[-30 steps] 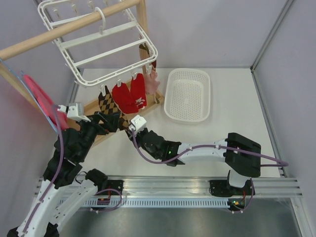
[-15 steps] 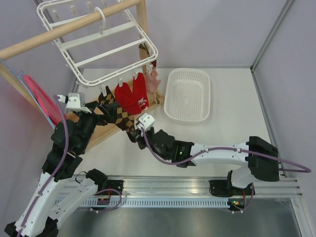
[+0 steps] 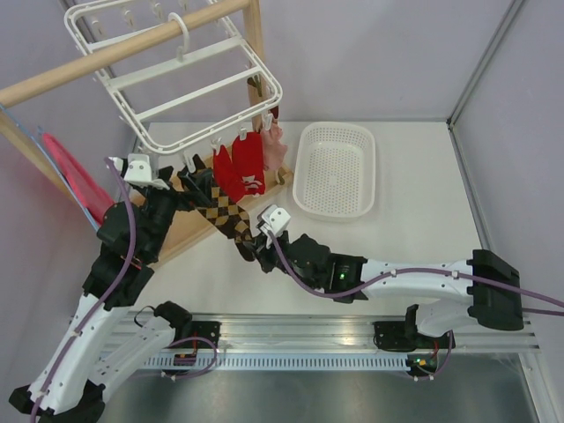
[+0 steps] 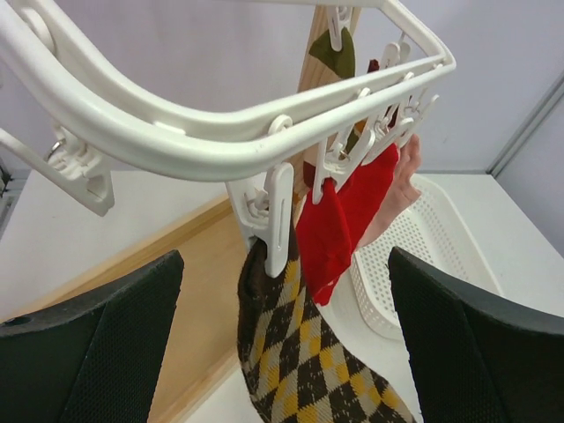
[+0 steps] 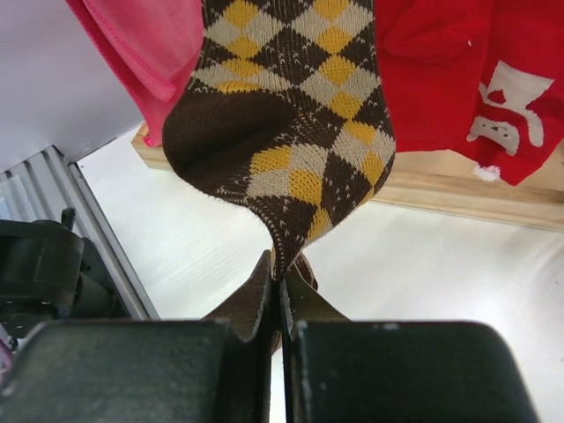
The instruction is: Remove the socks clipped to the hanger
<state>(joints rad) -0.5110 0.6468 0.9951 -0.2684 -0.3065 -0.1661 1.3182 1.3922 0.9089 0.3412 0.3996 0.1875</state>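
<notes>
The white hanger (image 3: 189, 81) hangs from a wooden bar. The brown checkered sock (image 3: 225, 216) is still held by a white clip (image 4: 278, 216) on the hanger's near rail and is stretched diagonally toward me. My right gripper (image 3: 253, 248) is shut on its toe, as the right wrist view (image 5: 282, 280) shows. My left gripper (image 3: 187, 189) is open just below that clip, and the sock (image 4: 304, 357) hangs between its fingers (image 4: 88, 352). Red socks (image 3: 240, 169) and a pale pink sock (image 3: 276, 145) hang clipped further along the rail.
A white mesh basket (image 3: 337, 127) lies on the table right of the hanger. The wooden rack's bar (image 3: 115, 53) and its base (image 3: 181, 231) stand at the left. A pink-red cloth hangs at the far left.
My right gripper has drawn the checkered sock's toe toward the near right, pulling the sock taut. My left gripper has risen closer to the clip.
</notes>
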